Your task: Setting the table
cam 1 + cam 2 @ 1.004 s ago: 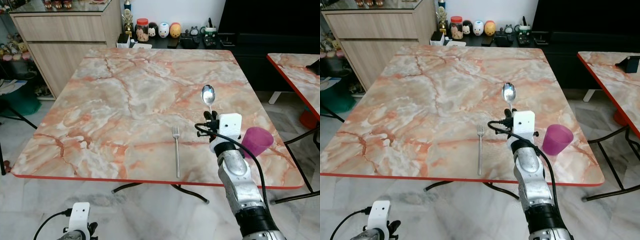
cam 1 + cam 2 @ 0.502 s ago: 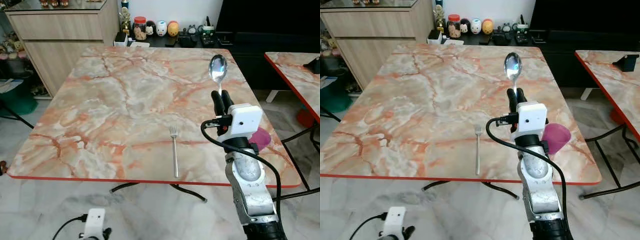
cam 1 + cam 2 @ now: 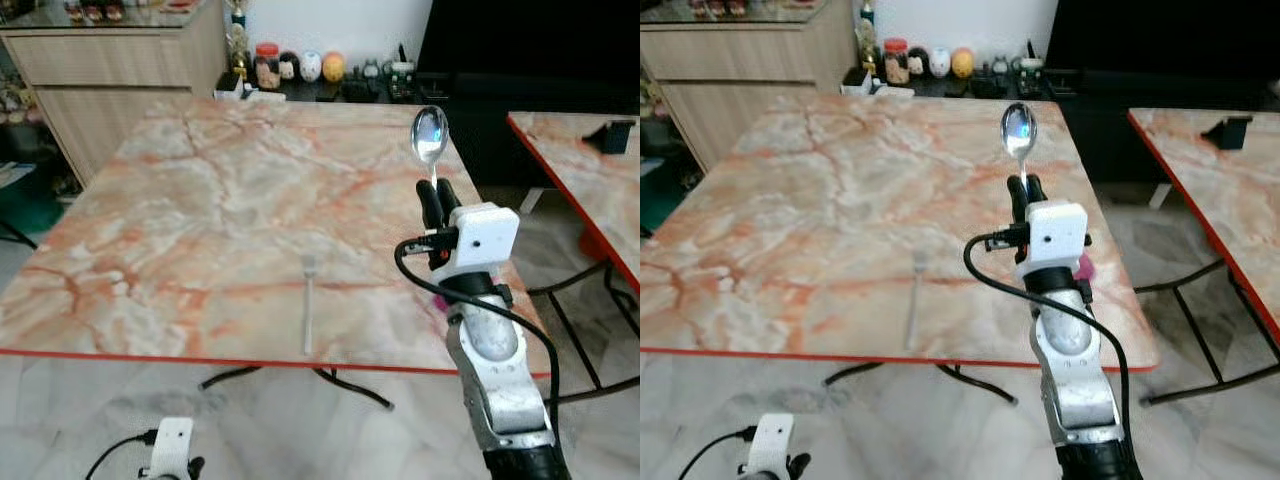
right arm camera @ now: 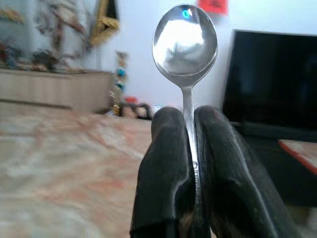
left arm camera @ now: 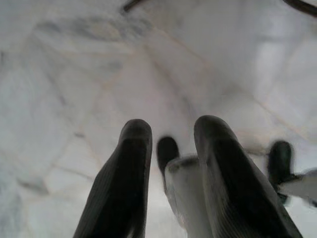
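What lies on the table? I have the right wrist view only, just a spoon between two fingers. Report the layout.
Observer: A fork lies flat on the marble table, near the front edge.
Operator: Place my gripper against it.
Observer: The right gripper is raised above the table, to the fork's right, holding the spoon bowl up.
Operator: Report the other arm.
Observer: The left gripper hangs low over the pale floor, holding nothing.

silver right arm [image 3: 490,350], white wrist box [image 3: 483,236], black cable [image 3: 415,270], black-fingered tool [image 3: 436,203].
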You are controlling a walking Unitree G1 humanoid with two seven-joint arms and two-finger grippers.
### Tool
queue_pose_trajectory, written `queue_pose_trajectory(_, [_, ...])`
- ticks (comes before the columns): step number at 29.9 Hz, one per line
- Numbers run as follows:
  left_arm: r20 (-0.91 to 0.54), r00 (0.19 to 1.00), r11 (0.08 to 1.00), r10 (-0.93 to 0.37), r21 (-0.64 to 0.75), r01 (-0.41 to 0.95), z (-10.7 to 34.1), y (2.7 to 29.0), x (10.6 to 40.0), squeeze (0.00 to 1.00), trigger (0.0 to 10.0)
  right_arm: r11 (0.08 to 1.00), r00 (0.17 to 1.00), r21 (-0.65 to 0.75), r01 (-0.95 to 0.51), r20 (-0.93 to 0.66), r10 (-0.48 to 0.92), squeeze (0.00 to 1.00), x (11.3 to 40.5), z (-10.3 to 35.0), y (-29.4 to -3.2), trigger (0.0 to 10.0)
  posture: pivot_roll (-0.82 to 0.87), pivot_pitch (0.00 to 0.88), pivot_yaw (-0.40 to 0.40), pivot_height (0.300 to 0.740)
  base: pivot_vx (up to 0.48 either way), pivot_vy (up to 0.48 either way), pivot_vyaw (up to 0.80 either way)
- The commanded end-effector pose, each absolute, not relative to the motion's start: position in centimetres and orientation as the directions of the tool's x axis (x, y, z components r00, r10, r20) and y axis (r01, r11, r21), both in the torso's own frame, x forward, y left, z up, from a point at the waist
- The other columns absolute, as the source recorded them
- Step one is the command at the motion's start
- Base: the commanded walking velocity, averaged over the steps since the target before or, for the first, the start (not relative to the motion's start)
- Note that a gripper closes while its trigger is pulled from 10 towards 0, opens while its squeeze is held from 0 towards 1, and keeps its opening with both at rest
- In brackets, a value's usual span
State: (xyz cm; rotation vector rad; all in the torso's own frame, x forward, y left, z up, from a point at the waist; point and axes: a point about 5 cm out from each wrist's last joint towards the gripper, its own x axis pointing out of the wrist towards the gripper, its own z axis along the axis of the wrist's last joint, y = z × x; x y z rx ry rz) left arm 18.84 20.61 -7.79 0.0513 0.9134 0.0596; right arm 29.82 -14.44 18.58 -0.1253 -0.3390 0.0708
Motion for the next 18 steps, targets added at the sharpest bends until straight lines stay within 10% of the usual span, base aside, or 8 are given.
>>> queue_pose_trajectory(1, [-0.799, 0.596, 0.996, 0.081, 0.082, -0.025, -7.95, 20.92, 18.46, 0.0, 10.0, 0.991, 0.924, -0.126, -0.052, 0.37, 0.096, 0.0, 29.87, 19.85, -14.09, 10.0, -0.08, 0.0, -0.006, 0.736, 0.0, -0.368, 0.0])
queue_pose_trajectory(18, [-0.802, 0.593, 0.997, 0.072, 0.077, -0.017, -8.18, 20.46, 18.11, 0.0, 10.0, 0.991, 0.925, -0.119, -0.065, 0.364, 0.105, 0.0, 29.71, 19.59, -13.88, 10.0, -0.09, 0.0, 0.001, 0.736, 0.0, -0.365, 0.0])
